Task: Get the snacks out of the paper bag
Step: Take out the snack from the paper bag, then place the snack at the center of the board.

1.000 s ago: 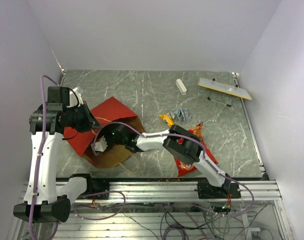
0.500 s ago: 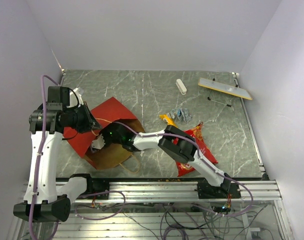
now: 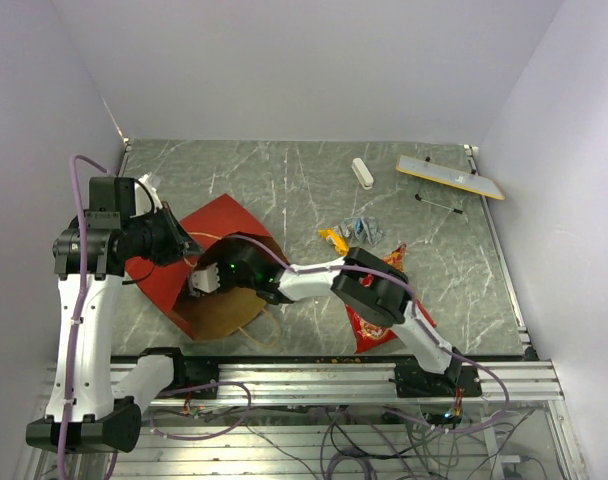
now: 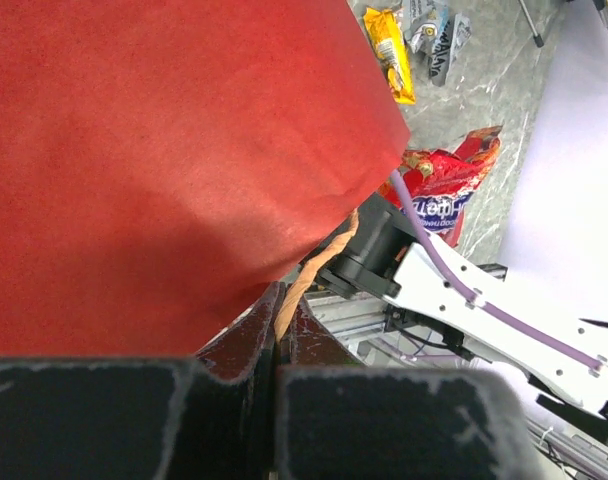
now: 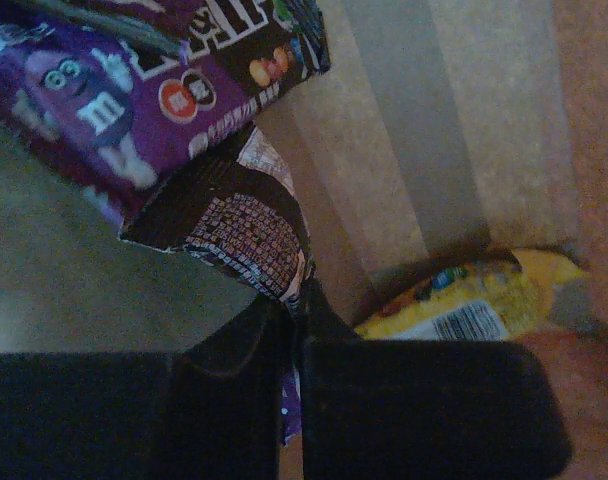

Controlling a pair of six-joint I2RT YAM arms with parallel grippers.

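From above, the left gripper [image 3: 187, 247] is clamping at the bag [image 3: 219, 222] rim. The right gripper [image 3: 198, 283] is reaching inside its mouth, with the chip bag [image 3: 369, 325] and loose bars [image 3: 349, 235] lying well behind those jaws.

Left wrist: the jaws are pressing together on the tan handle [image 4: 319, 262], with the red bag wall just ahead.

Right wrist: the jaws are pinching a purple pack [image 5: 94, 90] by its corner, almost closed. A yellow pack [image 5: 464, 305] is lying just beyond them, to the right.

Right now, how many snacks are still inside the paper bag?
3 visible: a purple pack pinched by the right gripper, another purple pack beside it, a yellow pack beyond it by the paper bag wall. Others may be hidden.
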